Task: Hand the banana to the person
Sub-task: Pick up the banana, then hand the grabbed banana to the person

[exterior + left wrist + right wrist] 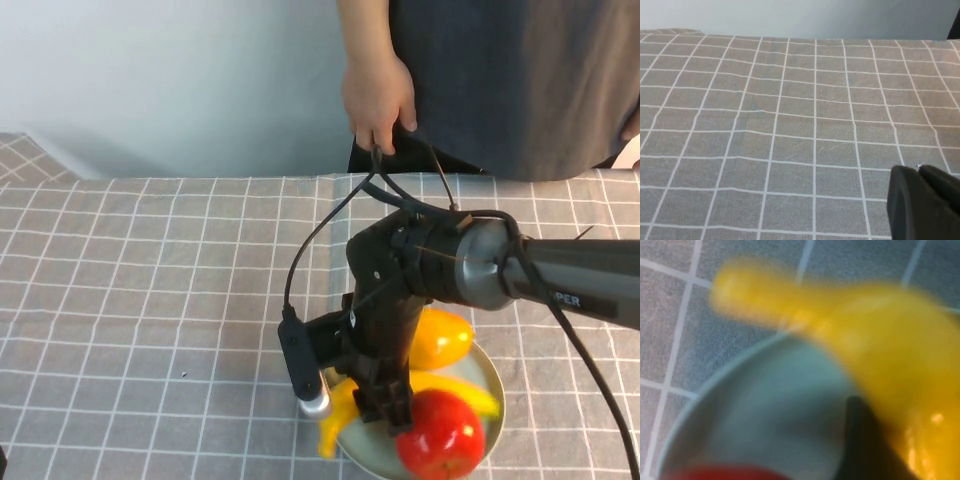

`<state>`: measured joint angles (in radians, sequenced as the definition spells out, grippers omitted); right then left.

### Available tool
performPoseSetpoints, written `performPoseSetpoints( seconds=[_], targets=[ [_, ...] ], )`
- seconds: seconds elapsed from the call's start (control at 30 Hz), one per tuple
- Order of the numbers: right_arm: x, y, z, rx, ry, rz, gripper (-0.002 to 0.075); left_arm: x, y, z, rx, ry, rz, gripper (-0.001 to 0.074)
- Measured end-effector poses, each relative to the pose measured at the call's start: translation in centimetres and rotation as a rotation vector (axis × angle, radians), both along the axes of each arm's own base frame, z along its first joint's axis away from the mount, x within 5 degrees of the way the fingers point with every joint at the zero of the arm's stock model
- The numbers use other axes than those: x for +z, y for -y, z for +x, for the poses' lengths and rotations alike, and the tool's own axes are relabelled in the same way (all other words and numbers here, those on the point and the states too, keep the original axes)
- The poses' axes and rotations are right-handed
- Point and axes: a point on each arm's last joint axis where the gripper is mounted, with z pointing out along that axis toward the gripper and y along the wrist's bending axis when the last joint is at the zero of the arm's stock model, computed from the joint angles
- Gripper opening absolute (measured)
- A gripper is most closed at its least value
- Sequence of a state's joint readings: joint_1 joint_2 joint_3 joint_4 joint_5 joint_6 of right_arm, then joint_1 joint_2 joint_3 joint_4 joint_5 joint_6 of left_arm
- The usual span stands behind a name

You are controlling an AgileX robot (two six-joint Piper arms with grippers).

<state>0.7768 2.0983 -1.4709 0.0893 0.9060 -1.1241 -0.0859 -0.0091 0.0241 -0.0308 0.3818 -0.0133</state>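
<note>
The banana (pixel 335 418) lies on a grey-green plate (pixel 494 418) at the front right of the table, its narrow end sticking out over the plate's left rim. My right gripper (pixel 388 405) is down on the banana's middle, between its stem end and its far end (pixel 468 393). In the right wrist view the banana (pixel 880 355) fills much of the picture's right side, right against the gripper, above the plate (pixel 765 405). The person (pixel 500 80) stands behind the table with a hand (pixel 378 95) hanging at the far edge. My left gripper (pixel 918 168) is shut and empty, well above bare cloth.
A red apple (pixel 440 438) and a yellow-orange mango (pixel 442 338) share the plate, right beside my right gripper. A black cable (pixel 300 270) loops from the right arm toward the person's hand. Grey checked cloth (pixel 150 300) covers the table.
</note>
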Motion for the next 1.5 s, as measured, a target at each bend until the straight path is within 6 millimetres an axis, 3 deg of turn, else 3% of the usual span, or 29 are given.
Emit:
performPoseSetpoints(
  seconds=[0.07, 0.33, 0.57, 0.8, 0.93, 1.1, 1.33, 1.5],
  targets=[
    [0.5, 0.1, -0.1, 0.002, 0.003, 0.0, 0.0283, 0.0, 0.0, 0.0, 0.0, 0.0, 0.0, -0.0002],
    [4.4, 1.0, -1.0, -0.038, 0.003, 0.006, 0.0279, 0.0, 0.0, 0.0, 0.0, 0.0, 0.0, -0.0002],
    [11.8, 3.1, -2.4, -0.183, 0.12, 0.088, 0.0279, 0.0, 0.0, 0.0, 0.0, 0.0, 0.0, -0.0002],
    [19.5, 7.3, -5.3, -0.361, 0.257, 0.15, 0.0279, 0.0, 0.0, 0.0, 0.0, 0.0, 0.0, -0.0002],
    [22.2, 9.3, -6.6, -0.433, 0.321, 0.171, 0.0279, 0.0, 0.0, 0.0, 0.0, 0.0, 0.0, -0.0002],
    [24.4, 10.7, -6.9, -0.446, 0.43, 0.183, 0.0279, 0.0, 0.0, 0.0, 0.0, 0.0, 0.0, -0.0002],
    [29.1, 9.3, -5.0, -0.307, 0.622, 0.255, 0.0279, 0.0, 0.0, 0.0, 0.0, 0.0, 0.0, -0.0003],
    [29.7, 6.6, -2.5, -0.233, 0.658, 0.247, 0.0279, 0.0, 0.0, 0.0, 0.0, 0.0, 0.0, -0.0002]
  ],
)
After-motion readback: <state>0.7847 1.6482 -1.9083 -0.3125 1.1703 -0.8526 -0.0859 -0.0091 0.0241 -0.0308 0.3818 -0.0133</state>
